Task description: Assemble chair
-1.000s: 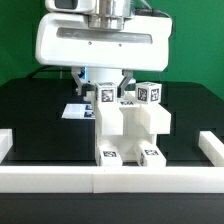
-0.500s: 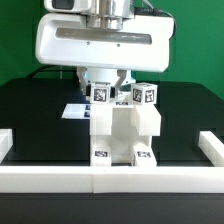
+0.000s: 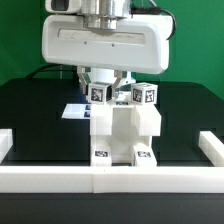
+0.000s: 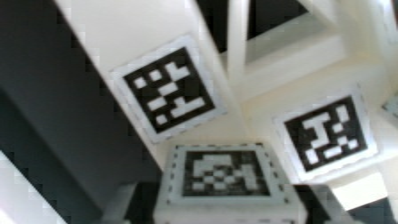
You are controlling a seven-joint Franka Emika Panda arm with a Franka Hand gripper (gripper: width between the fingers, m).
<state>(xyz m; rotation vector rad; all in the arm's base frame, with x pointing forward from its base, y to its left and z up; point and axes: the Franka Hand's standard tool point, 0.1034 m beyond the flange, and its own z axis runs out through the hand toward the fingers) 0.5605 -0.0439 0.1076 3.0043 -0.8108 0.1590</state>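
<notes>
You have open black counter on both sides of the chair, but the white border rails wall off its near edge, and the marker board lies behind it.

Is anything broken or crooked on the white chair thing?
Nothing looks broken. The chair stands upright against the front border rail, its top blocks twisted at an angle to the rest and its tags flat. The gripper is closed at its top, partly hidden. The marker board lies flat behind.
</notes>
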